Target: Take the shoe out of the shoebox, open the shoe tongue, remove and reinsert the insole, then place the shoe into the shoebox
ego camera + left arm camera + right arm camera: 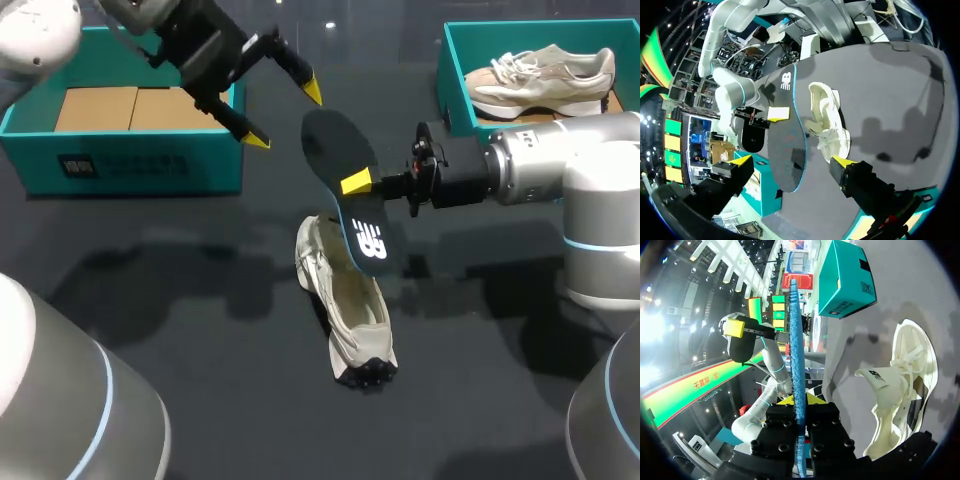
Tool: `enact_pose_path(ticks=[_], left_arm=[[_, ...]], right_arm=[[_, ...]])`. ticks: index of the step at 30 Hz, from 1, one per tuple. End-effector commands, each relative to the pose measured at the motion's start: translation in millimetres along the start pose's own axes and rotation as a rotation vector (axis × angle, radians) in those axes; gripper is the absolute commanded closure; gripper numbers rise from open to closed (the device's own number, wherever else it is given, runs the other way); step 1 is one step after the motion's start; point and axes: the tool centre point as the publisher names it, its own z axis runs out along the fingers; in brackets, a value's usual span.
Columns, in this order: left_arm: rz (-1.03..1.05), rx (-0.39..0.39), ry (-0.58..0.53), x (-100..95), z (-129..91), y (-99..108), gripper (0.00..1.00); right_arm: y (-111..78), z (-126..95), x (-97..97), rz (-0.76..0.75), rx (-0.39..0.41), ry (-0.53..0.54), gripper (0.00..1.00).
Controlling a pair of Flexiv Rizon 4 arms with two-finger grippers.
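Insole [335, 145]: dark with a blue edge, held up in the air over the far end of the shoe [350, 310].
Markings: white logo on the insole end nearest the shoe. Dark mark on the shoe's tongue [877, 376]. Dark label on the shoebox [140, 170] side; print too small to read.
Right end effector [799, 401]: closed on the insole, which sits edge-on between both yellow tips, gripped mid-length. It is above and to the right-arm side of the shoe.
Left end effector [285, 115]: fingers wide apart, gripping nothing. It is beyond the shoe, with the insole's free end short of the fingertips.
Shoe: cream, lying on the dark surface [200, 350], tongue pulled out.
Shoebox: teal, cardboard inside, beyond the shoe on the left-arm side.
Second shoebox [455, 70]: beyond the shoe on the right-arm side, with another shoe [540, 80] in it.
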Motion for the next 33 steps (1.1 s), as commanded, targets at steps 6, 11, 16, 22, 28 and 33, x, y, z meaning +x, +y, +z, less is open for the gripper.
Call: enact_pose_path(ticks=[6, 11, 16, 22, 28, 33], left_arm=[[0.017, -0.164, -0.193, 4.3, 2.4, -14.2, 0.00], [0.023, -0.160, -0.203, 6.7, 10.3, -13.7, 0.00], [0.056, -0.186, -0.308, 23.0, 36.5, -9.8, 0.00], [0.113, -0.227, -0.463, 30.5, 48.3, -4.3, 0.00], [0.113, -0.227, -0.463, 30.5, 48.3, -4.3, 0.00], [0.113, -0.249, -0.458, 29.3, 49.9, -8.1, 0.00]], right_arm=[[-1.1, 0.8, 0.1, 0.001, -0.002, -0.002, 1.00], [-1.1, 0.8, 0.1, 0.001, -0.002, -0.002, 1.00], [-2.5, 8.1, -3.7, 0.000, -0.016, 0.008, 1.00], [-5.8, 20.0, -2.8, 0.017, -0.087, 0.025, 1.00], [-5.9, 21.3, -2.4, 0.022, -0.100, 0.012, 1.00], [-5.9, 21.3, -2.4, 0.022, -0.100, 0.012, 1.00]])
